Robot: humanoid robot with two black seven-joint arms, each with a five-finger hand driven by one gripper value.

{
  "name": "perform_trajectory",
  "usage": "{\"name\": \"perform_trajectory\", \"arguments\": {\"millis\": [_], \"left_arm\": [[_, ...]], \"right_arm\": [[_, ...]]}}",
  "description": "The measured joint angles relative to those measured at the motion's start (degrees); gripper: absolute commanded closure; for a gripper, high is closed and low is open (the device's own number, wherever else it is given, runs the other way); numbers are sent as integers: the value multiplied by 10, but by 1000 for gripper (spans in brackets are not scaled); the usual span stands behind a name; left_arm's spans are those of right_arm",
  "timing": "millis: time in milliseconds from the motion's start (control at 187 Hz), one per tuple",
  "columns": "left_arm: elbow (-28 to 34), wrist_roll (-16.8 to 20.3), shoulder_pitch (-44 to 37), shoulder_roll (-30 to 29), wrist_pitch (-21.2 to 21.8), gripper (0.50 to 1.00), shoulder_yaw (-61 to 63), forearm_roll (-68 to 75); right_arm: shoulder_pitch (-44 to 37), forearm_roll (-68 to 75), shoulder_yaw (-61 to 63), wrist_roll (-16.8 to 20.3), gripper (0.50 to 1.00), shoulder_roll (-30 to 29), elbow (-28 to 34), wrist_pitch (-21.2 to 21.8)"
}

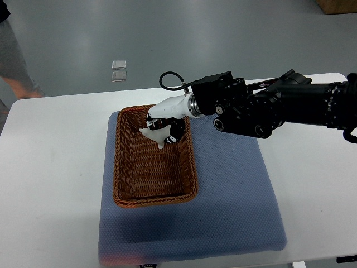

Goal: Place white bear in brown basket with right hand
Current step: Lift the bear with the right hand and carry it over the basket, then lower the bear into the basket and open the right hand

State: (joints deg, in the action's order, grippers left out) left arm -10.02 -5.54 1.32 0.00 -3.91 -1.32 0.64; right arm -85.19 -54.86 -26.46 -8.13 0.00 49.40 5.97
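White bear (pixel 154 134) is right over the brown basket (pixel 153 192), up at the far end of it, and it's in the grip of the right hand (pixel 165 124)! The fingers (pixel 174 134) are curled around the little white toy, dark digits wrapping its right side while the pale shell of the hand sits above it. You can see only part of the bear poking out below and to the left of the hand; whether it touches the woven floor or hangs just above it, I cannot tell from this steep angle.

And look at the arm: the big black forearm (pixel 279 109) sweeps in from the right edge, stretching across the white table (pixel 50 167) with a looped black cable (pixel 167 81) arching above the wrist. The hand reaches in over the basket's far right corner.

The basket itself is a rectangular wicker piece, sitting on the left part of a blue mat (pixel 234 212), long side running away from the robot. Its near half shows bare weave.

Beyond the table, the grey floor (pixel 167 33) carries two small clear squares (pixel 118 70), and at the top left edge a person's leg (pixel 17 67) stands beside the table corner. A brown box corner (pixel 337 5) peeks in at the top right.
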Motion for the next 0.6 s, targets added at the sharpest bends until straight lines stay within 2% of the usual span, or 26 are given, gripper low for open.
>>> {"name": "perform_trajectory", "arguments": {"millis": [412, 600], "left_arm": [[0, 0, 0, 0, 0, 500, 0, 0], [0, 0, 0, 0, 0, 500, 0, 0]], "right_arm": [[18, -9, 11, -1, 1000, 0, 2, -9], [19, -10, 26, -3, 1000, 0, 24, -11]]}}
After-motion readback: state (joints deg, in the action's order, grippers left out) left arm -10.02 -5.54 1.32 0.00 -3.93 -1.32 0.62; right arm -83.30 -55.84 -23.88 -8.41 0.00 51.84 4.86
